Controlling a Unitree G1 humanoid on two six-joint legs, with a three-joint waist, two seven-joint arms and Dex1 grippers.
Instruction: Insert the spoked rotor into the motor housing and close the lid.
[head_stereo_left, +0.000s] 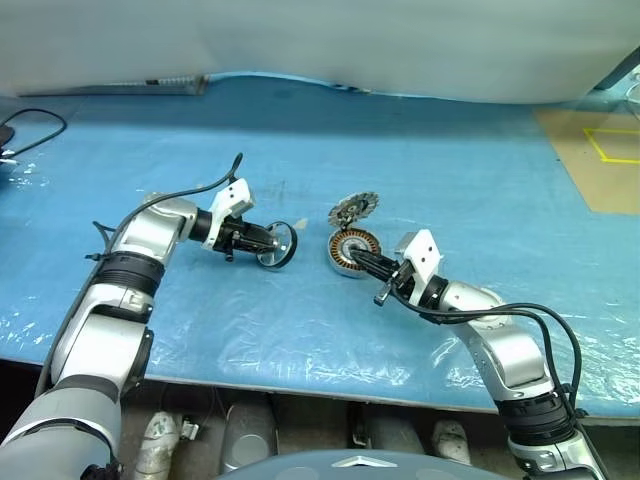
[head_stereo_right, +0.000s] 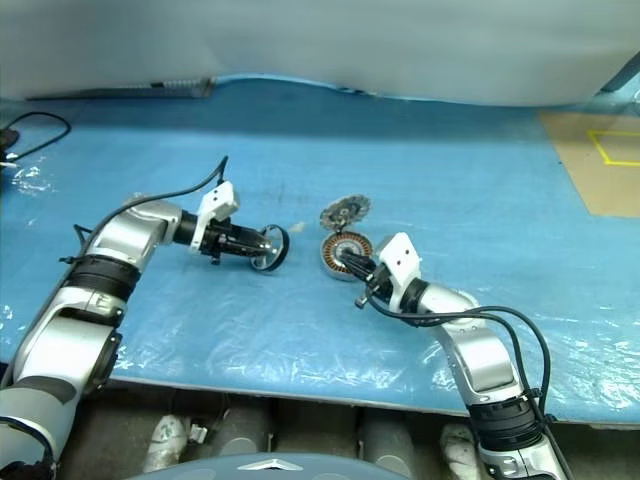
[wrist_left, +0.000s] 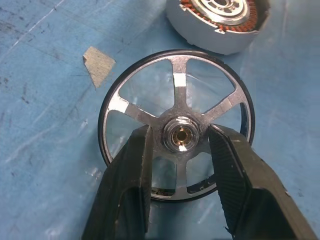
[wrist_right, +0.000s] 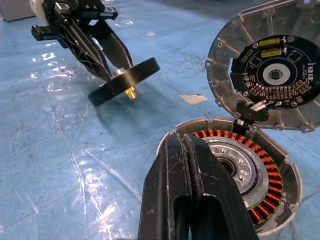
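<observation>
Left tool (head_stereo_left: 262, 243) grips spoked rotor (head_stereo_left: 279, 244) tilted, off table

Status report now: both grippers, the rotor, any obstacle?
Left gripper shut on spoked rotor, lifted. Right gripper shut, resting on motor housing. Lid stands open; right fingers block the housing.

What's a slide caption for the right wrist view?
Left gripper holds spoked rotor off the table; shut right gripper at open motor housing.

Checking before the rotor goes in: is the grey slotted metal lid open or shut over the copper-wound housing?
Open. The grey slotted metal lid stands tilted up behind the copper-wound silver housing, leaving its windings and centre exposed.
</observation>
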